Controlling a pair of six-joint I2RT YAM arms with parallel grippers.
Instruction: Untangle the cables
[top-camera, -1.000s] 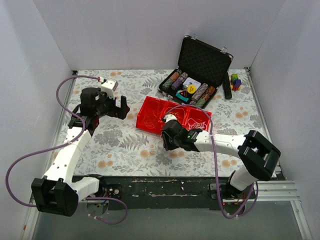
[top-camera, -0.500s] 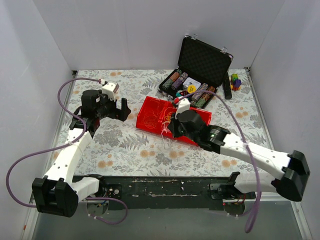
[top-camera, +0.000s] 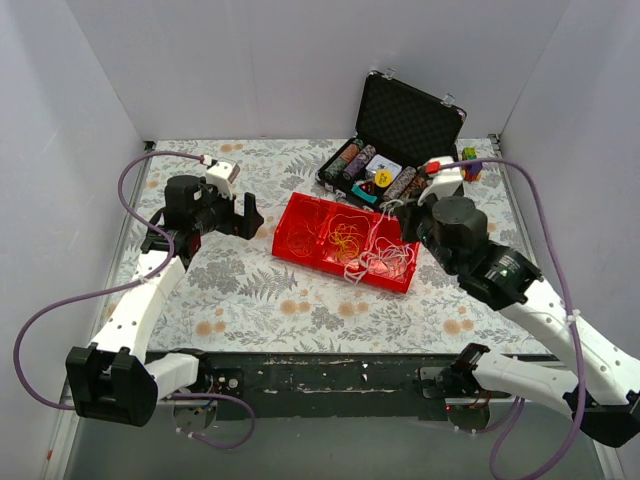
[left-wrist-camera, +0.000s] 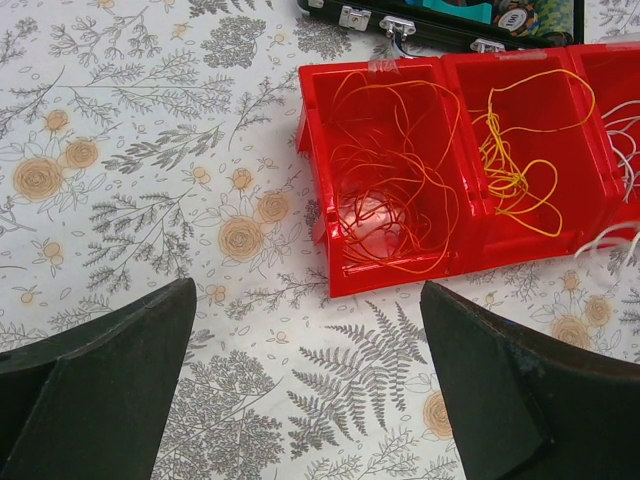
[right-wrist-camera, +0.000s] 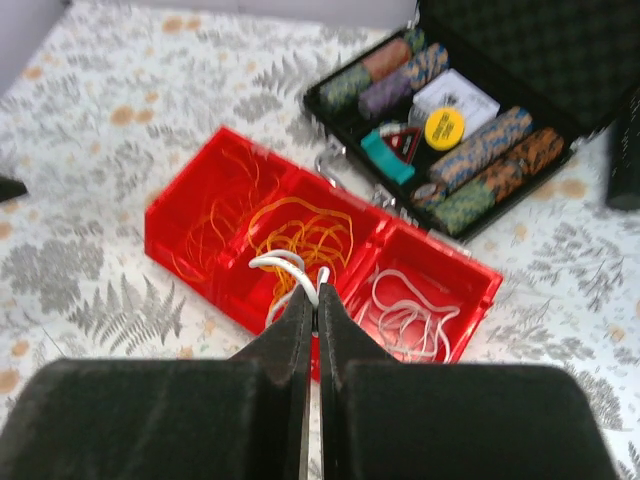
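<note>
A red three-compartment tray (top-camera: 300, 245) lies mid-table. It holds orange cables (left-wrist-camera: 390, 190) in its left compartment, yellow cables (left-wrist-camera: 520, 170) in the middle and white cables (right-wrist-camera: 410, 310) on the right. My right gripper (right-wrist-camera: 312, 292) is shut on a loop of white cable (right-wrist-camera: 285, 262) and holds it above the tray. In the top view this gripper (top-camera: 402, 224) is over the tray's right end, and white strands (top-camera: 375, 262) trail over the front wall. My left gripper (left-wrist-camera: 308, 290) is open and empty, left of the tray in the top view (top-camera: 245, 215).
An open black case of poker chips (top-camera: 400, 140) stands just behind the tray, also in the right wrist view (right-wrist-camera: 450, 140). Small coloured blocks (top-camera: 470, 160) and a black bar (top-camera: 455, 175) sit at the back right. White walls enclose the floral table.
My right arm has swung from the tray's near side to its right end and risen, drawing white cable up out of the tray. My left arm has barely moved.
</note>
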